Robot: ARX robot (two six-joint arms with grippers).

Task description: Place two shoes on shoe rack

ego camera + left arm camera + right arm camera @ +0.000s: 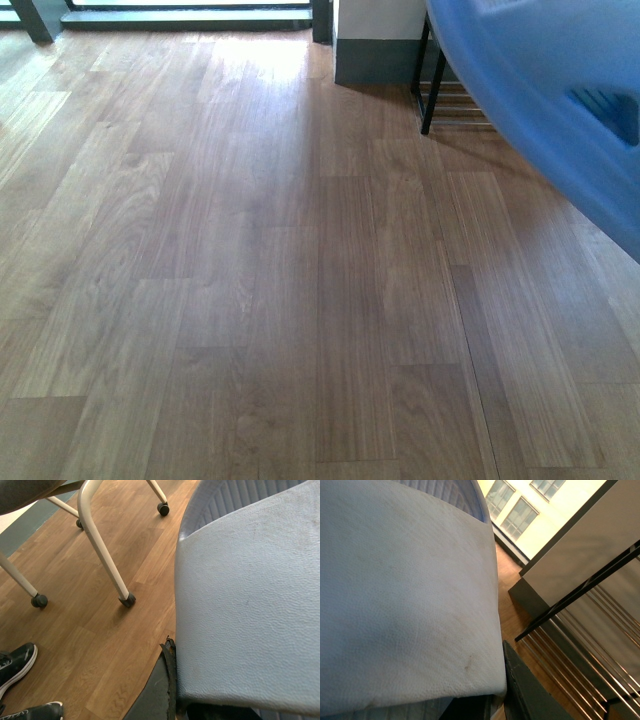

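You're mid-carry: your right hand (517, 695) looks clamped on a pale blue rubber slide (405, 595), held near the black-framed, chrome-barred shoe rack (580, 645). Your left hand (167, 690) appears clamped on the second pale blue slide (250, 595). Next, I'd line the slide up over the bars and lower it.
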